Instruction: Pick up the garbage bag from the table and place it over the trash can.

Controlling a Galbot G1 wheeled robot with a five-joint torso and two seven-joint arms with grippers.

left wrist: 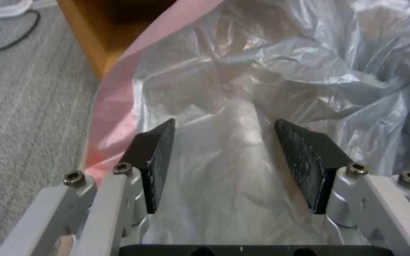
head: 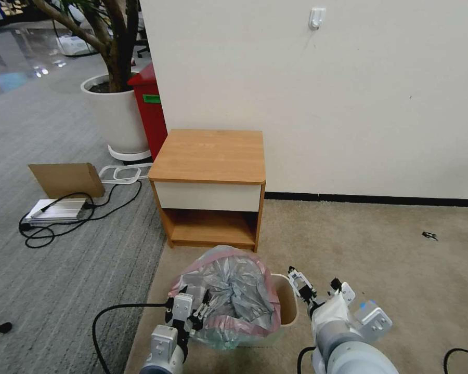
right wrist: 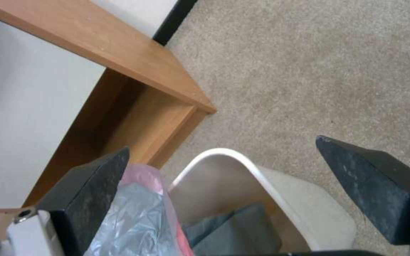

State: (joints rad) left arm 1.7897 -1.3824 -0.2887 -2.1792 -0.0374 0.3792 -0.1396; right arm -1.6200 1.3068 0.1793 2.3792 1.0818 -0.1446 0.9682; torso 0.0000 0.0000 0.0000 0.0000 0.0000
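Both grippers, left and right, hang released; bag, flimsy and slippery, wants gripping at its four-o'clock pink rim.

No readable text anywhere; small green label on tall red plastic bin, upper left, illegible.

Ahead of you the small wooden nightstand with its orange-brown top stands against the white wall, just behind the cream-white plastic bin, so there is little room to pass on that far side. The crinkly grey bag with the pink band billows over the bin's left part, blocking that mouth. Your right side has open beige carpet.
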